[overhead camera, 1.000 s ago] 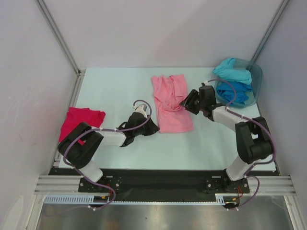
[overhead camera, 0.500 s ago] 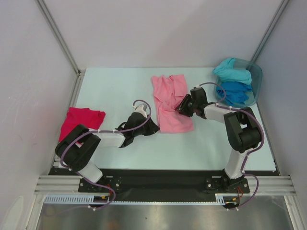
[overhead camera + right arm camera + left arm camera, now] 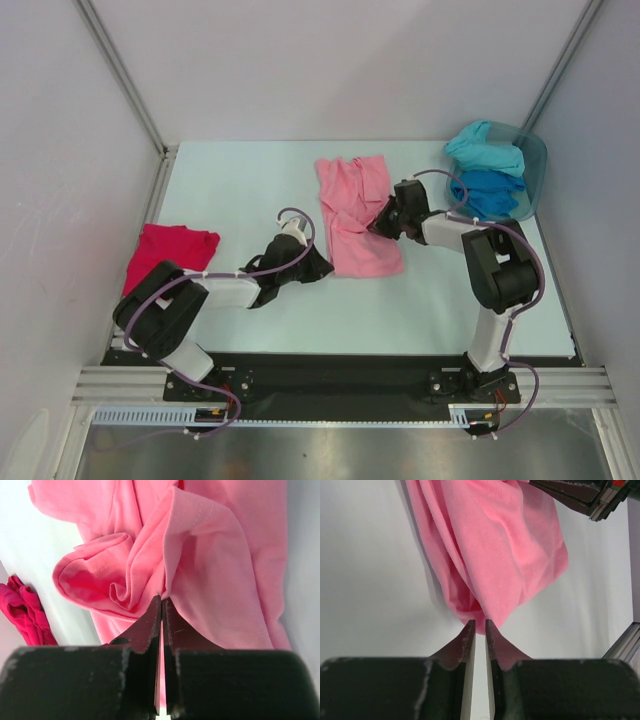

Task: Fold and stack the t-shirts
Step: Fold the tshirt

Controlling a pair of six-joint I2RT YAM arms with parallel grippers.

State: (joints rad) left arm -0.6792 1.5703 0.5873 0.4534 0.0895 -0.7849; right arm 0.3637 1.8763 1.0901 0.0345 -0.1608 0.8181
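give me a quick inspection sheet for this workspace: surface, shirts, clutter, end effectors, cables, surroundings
surface: pale table, no stains seen
job's things: pink t-shirt rumpled at centre, not folded; crimson t-shirt at the left edge; turquoise t-shirt above blue t-shirt, both in the tub
clutter: teal tub at the far right corner
end effectors: left end effector nearly closed at the pink hem, grip unclear; right end effector shut on a pink fold
cables: purple cables looped along both arms
surroundings: white walls, metal rails along the table, metallic surface in front
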